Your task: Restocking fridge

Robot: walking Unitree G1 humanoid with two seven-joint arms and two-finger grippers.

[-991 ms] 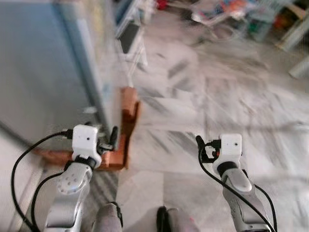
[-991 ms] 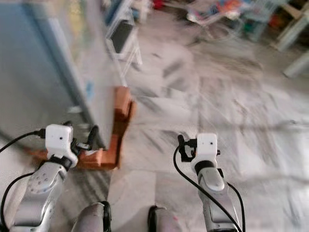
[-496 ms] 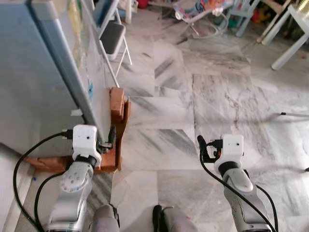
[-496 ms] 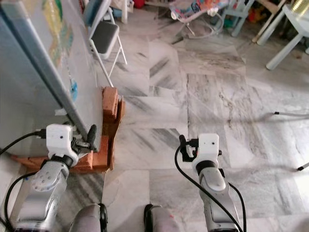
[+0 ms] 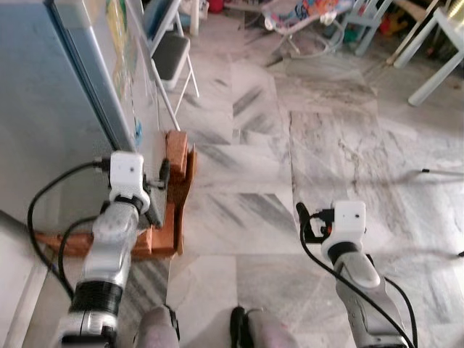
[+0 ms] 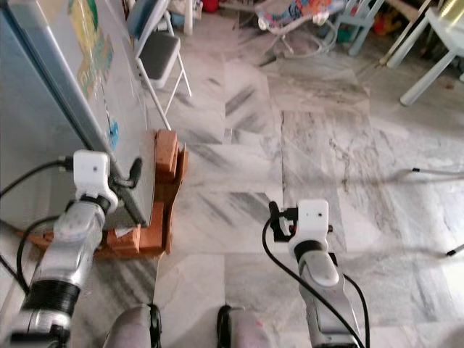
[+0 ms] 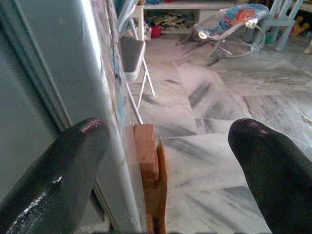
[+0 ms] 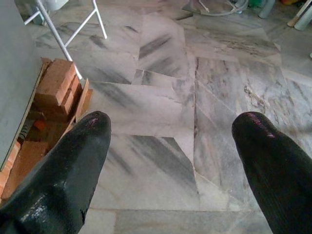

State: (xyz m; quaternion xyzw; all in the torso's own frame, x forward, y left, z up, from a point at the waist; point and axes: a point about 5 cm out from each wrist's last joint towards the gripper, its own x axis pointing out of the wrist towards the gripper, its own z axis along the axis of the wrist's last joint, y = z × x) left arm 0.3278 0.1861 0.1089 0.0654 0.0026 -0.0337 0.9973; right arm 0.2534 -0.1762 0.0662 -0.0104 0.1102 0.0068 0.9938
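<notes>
Fridge (image 5: pixel 51 109) fills upper left of the head views, grey-blue, door face w/ colourful stickers running along its right edge. Its lower corner sits on a stack of bricks (image 5: pixel 174 156) & wood boards (image 5: pixel 163 228) at centre-left; the bricks stick out past the fridge's front edge onto the marble floor (image 5: pixel 319 145).

Left gripper (image 5: pixel 156 192) is raised at centre-left, just beside the fridge's front edge, right above the brick base. In the left wrist view its jaws are wide apart, nothing between them, w/ the fridge edge running down close to one fingertip (image 7: pixel 80 141) and the brick stack beyond.

Right gripper (image 5: pixel 303 221) hangs low, lower centre-right, over bare floor, well apart from the fridge. Jaws apart too per the right wrist view, holding nothing; fingertips (image 8: pixel 85 134) frame open marble, bricks off to one side.

Open room: wide stretch of grey-veined marble from frame centre to right edge. Tight spots: folding chair (image 5: pixel 170 54) w/ white legs just behind the bricks, upper left, close against the fridge side. Baby bouncer (image 5: pixel 304 18) at top centre, blue chair legs (image 5: pixel 366 22) beside it, white table leg (image 5: pixel 435 61) upper right. Thin dark rod (image 5: pixel 442 172) lies on floor at right edge.

Robot's own feet (image 5: pixel 239 330) at bottom centre, near the board's end.
</notes>
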